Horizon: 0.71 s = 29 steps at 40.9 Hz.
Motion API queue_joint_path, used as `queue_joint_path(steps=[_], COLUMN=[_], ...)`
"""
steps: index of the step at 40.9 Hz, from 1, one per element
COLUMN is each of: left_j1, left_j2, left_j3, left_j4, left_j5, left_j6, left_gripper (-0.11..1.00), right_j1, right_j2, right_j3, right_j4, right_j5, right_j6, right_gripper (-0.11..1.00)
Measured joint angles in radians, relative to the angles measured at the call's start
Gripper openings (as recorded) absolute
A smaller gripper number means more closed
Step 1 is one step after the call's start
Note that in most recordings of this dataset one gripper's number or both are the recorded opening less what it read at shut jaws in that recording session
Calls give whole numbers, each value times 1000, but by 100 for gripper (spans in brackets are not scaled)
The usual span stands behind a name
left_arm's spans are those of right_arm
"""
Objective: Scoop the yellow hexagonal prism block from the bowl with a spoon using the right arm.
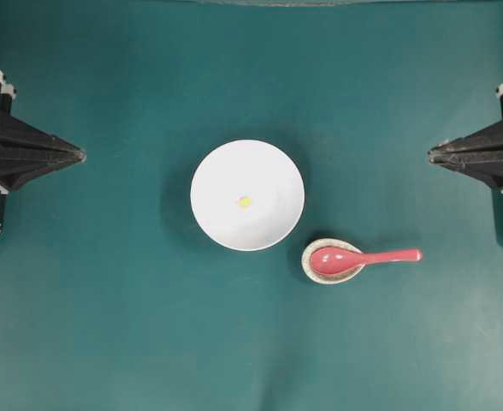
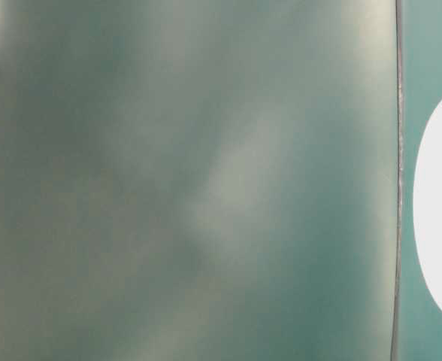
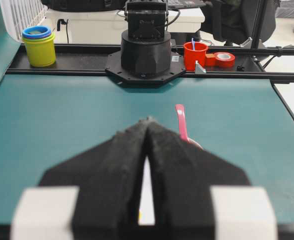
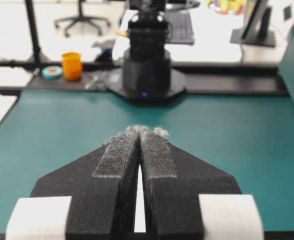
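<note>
No legible text or labels anywhere.

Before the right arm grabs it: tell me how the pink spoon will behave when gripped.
The spoon looks glossy, so probably slippery between the fingers. It looks rigid, likely brittle if dropped. Its scoop sits in the speckled spoon rest with the handle overhanging, so a push may pivot it.

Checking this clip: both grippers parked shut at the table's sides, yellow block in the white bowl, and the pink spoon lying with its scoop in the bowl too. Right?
Not quite. The overhead view shows the spoon with its scoop on the speckled spoon rest beside the bowl, not in it. The rest holds: the yellow block sits in the bowl, and the left gripper and right gripper are shut at the sides.
</note>
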State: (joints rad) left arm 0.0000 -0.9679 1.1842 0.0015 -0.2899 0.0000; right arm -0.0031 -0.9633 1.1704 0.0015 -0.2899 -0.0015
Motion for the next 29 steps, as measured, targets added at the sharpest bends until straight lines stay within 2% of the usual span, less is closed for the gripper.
queue_joint_path(steps=[7, 20, 24, 29], left_j1=[34, 40, 40, 38], left_j2=[-17, -20, -20, -20], left_j3=[-9, -11, -11, -11], left_j4=[11, 11, 12, 12], left_j5=[12, 15, 18, 29], left_j6=[5, 5, 5, 3], left_gripper=[-1, -1, -1, -1], right_j1=[0, 2, 0, 2], right_j2=[2, 3, 2, 2], right_j3=[0, 0, 0, 0], right_j4=[0, 0, 0, 2], right_j5=[21, 25, 26, 37], right_j6=[-5, -3, -3, -5], right_gripper=[-1, 0, 7, 23])
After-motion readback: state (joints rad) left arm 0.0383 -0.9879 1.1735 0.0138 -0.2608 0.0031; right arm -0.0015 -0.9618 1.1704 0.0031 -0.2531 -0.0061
